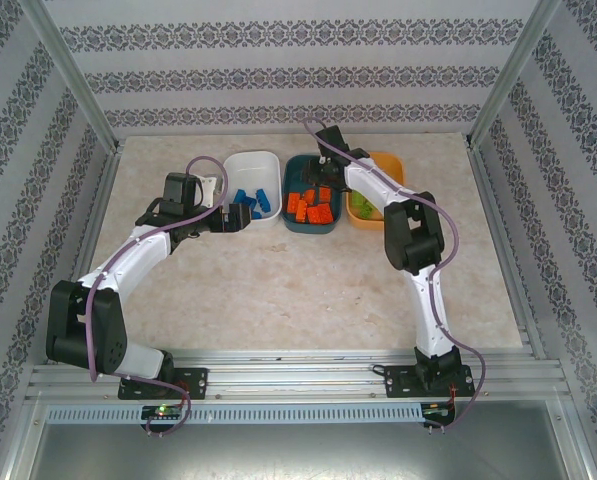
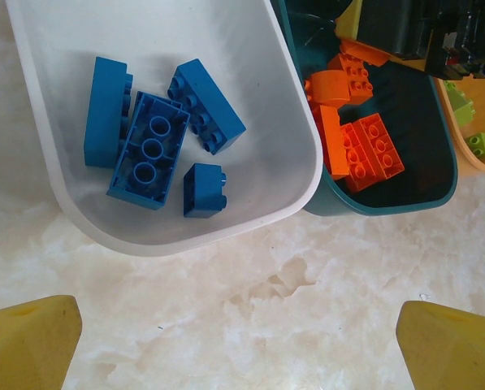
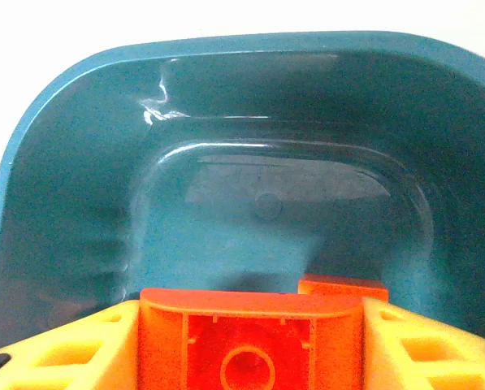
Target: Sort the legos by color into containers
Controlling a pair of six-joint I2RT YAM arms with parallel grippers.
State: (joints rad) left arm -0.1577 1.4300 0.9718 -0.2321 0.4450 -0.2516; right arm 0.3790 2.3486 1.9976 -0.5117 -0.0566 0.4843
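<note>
We are pinching a hollow-bottomed orange-red brick (image 3: pixel 250 345) in our right gripper (image 3: pixel 250 333) above the glossy teal tray (image 3: pixel 80 162) by the far edge of the marbled tabletop (image 1: pixel 278 285). Our left gripper (image 2: pixel 240 333) is hovering spread beside the white tray (image 2: pixel 295 191).

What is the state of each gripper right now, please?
Left gripper: open, holding nothing.
Right gripper: shut on an orange brick above the teal tray.

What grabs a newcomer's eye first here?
Three trays in a row at the far side of the table, colour-sorted: blue bricks in the white tray, orange bricks in the teal tray, green bricks in the light orange tray. The right tool grips one orange brick above the teal tray; the left tool hangs wide open near the white tray.
</note>
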